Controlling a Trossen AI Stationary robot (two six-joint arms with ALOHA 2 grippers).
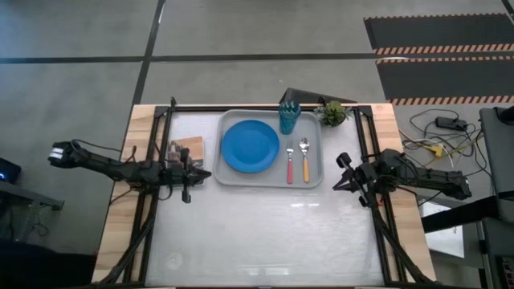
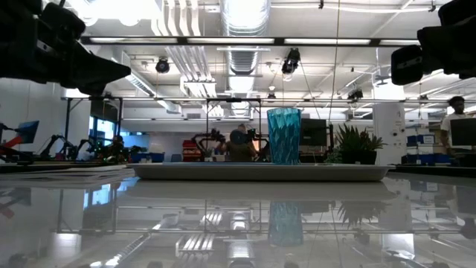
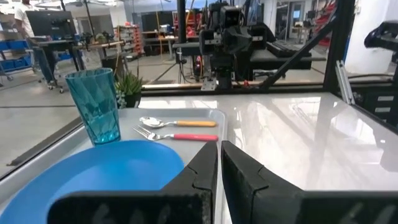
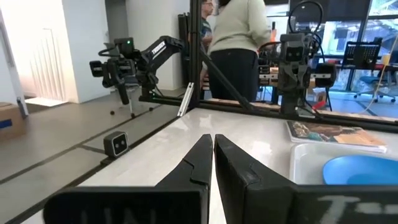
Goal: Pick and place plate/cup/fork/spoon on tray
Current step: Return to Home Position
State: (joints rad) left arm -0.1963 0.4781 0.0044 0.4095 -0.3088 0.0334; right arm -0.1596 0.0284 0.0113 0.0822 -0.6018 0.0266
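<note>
The grey tray (image 1: 233, 178) lies at the table's far middle. On it lie the blue plate (image 1: 250, 146), the pink-handled fork (image 1: 290, 164) and the orange-handled spoon (image 1: 304, 160); the teal cup (image 1: 288, 117) stands upright at its far right corner. The tray's things also show in the left wrist view: plate (image 3: 93, 174), cup (image 3: 96, 106), fork (image 3: 176, 135), spoon (image 3: 178, 122). My left gripper (image 1: 206, 172) is shut and empty, left of the tray. My right gripper (image 1: 339, 186) is shut and empty, right of the tray.
A small green plant (image 1: 332, 113) stands by the tray's far right corner. A picture card (image 1: 188, 148) lies left of the tray, under my left arm. Dark frame rails run along both table sides. A person stands beyond the table in the right wrist view (image 4: 239, 37).
</note>
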